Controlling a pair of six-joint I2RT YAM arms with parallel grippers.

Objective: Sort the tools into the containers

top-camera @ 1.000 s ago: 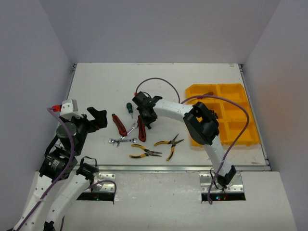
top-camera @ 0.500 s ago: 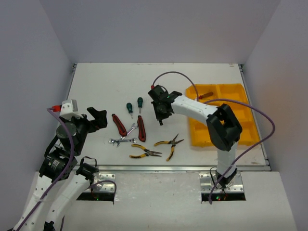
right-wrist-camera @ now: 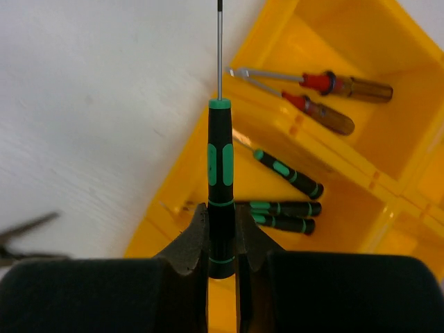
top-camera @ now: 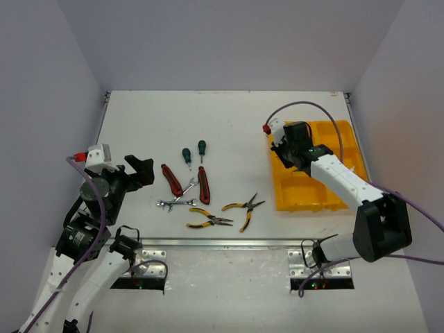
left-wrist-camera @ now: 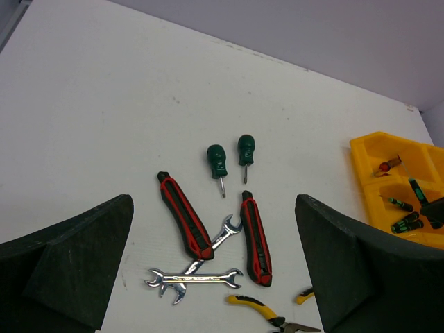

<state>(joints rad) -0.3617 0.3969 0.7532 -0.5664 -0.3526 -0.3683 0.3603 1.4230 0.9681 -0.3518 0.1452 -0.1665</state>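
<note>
A white table [top-camera: 152, 125] fills the floor of a plain box with pale grey walls [top-camera: 229, 41] on 3 sides, and a metal rail [top-camera: 243, 243] runs along its near edge. At the right side sits the yellow tray [top-camera: 309, 204].

The right gripper [right-wrist-camera: 222, 239] hangs over the tray's left part, pinched tight on a black screwdriver [right-wrist-camera: 220, 173] with green bands. Its thin shaft points away from the wrist, out over the tray's edge. Below it, 1 compartment holds 3 matching screwdrivers [right-wrist-camera: 284, 208], and the next holds 2 amber-handled ones [right-wrist-camera: 340, 104].

The left gripper [top-camera: 141, 171] hovers at the table's left side, spread wide and holding nothing.

Loose on the bare table between the arms lie 2 stubby green screwdrivers [left-wrist-camera: 217, 161], 2 red-handled tools [left-wrist-camera: 184, 225], 2 crossed silver wrenches [left-wrist-camera: 194, 279] and 2 yellow pliers [top-camera: 208, 220].
</note>
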